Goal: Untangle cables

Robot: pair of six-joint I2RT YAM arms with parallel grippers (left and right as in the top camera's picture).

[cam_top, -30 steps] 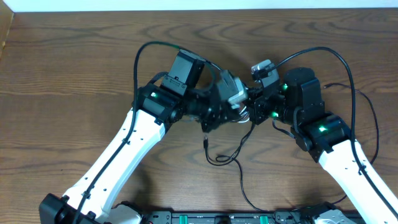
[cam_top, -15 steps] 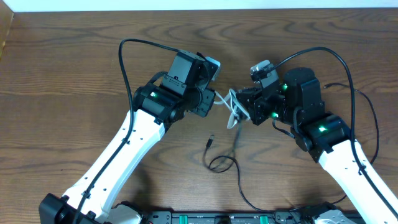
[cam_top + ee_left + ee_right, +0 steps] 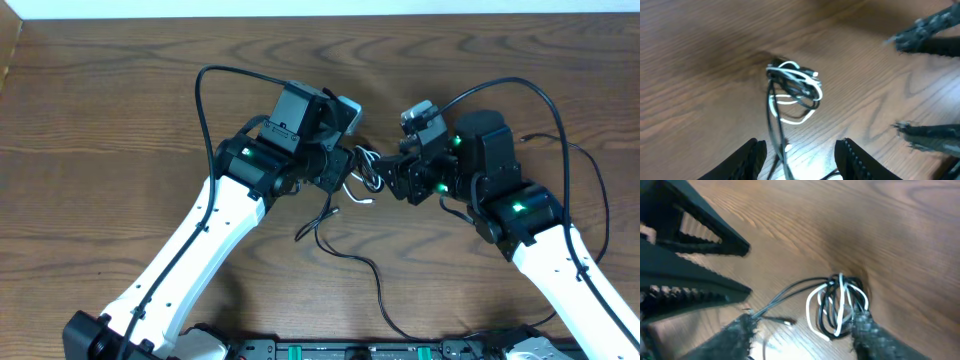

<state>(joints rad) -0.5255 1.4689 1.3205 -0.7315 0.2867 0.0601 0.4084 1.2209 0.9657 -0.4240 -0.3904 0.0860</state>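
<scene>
Left claw is standing spread, pinching nothing. Black cable is showing in the gap between its fingers, close to one finger, not squeezed. Right claw is also standing spread, fingers well apart, gripping nothing. Both claws are facing each other over the middle of the desk, tips near but apart. White cable is lying in small loops on the desk, wound together with loops of the black one into one small bundle. Bundle is sitting between the two claws, just ahead of the right claw's tips; can't tell whether one fingertip is touching it. From the bundle the black cable is trailing toward the front desk edge in loose bends, passing by the left claw. Cables are not separated yet
</scene>
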